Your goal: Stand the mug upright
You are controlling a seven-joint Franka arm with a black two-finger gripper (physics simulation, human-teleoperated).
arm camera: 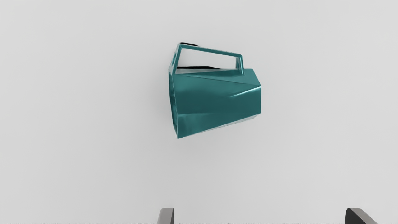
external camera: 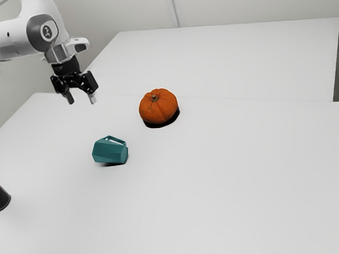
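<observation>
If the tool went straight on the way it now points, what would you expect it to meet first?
Most likely the white tabletop. The tool is above it, open and pointing down; the mug on its side seems off that line, though with depth unclear a brush isn't ruled out.

Free space separates the gripper (external camera: 81,100) from the teal mug (external camera: 110,152); a further gap divides the mug from the orange pumpkin (external camera: 158,108), an obstacle.

Teal faceted mug (arm camera: 217,96), lying on its side; handle raised, on white table (external camera: 217,192)
</observation>
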